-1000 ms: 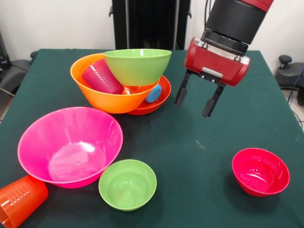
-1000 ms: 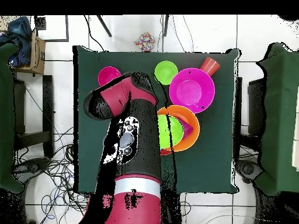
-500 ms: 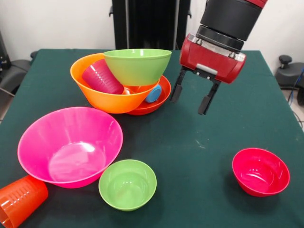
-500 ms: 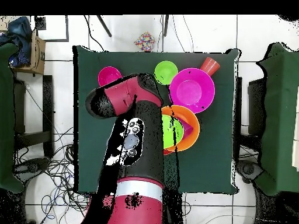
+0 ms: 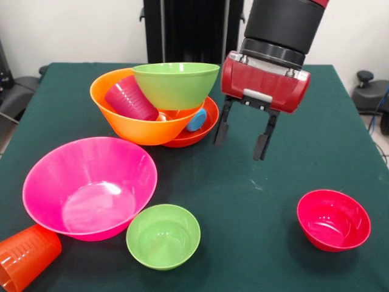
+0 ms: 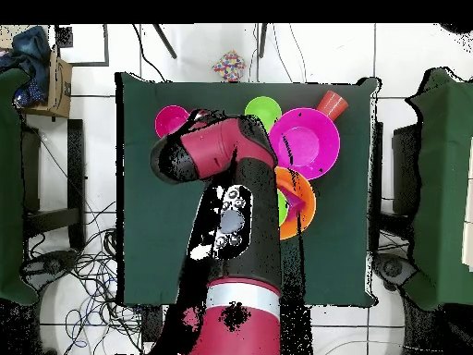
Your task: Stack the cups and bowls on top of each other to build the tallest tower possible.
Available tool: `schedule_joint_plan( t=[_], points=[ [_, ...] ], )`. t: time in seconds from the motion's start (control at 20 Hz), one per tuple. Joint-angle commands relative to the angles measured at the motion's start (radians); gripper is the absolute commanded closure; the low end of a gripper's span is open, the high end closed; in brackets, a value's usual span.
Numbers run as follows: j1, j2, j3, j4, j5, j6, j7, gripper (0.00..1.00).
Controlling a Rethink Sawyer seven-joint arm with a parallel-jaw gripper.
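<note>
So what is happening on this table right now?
A red and black robot arm hangs its open, empty gripper above the green table, beside a leaning tower: a red-orange bowl under a large orange bowl holding a purple cup and a lime green bowl. The pink bowl, small green bowl, crimson bowl and orange cup lie loose, not yet stacked.

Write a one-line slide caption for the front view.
Open gripper hangs empty beside the tower; pink bowl waits in front.
</note>
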Motion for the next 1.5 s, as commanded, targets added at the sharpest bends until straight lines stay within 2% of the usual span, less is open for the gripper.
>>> schedule_joint_plan(
  t=[0.05,0.15,0.3,0.45,0.65,0.9,1.25,1.35,1.5],
  points=[
    [-0.133,-0.033,0.291,0.159,0.054,-0.031,-0.152,0.0],
    [-0.205,-0.08,0.393,0.232,0.071,-0.033,-0.213,0.0],
    [-0.304,-0.145,0.53,0.34,0.076,-0.073,-0.238,0.0],
    [-0.325,-0.174,0.573,0.384,0.07,-0.069,-0.205,0.0],
    [-0.29,-0.183,0.562,0.375,0.069,-0.013,-0.141,0.0],
    [-0.211,-0.182,0.489,0.301,0.068,0.09,-0.081,0.0],
    [-0.193,-0.137,0.563,0.164,0.042,0.208,-0.247,0.0],
    [-0.159,-0.15,0.523,0.136,0.03,0.285,-0.229,0.0],
    [-0.135,-0.12,0.52,0.093,0.039,0.351,-0.2,0.0]
  ],
)
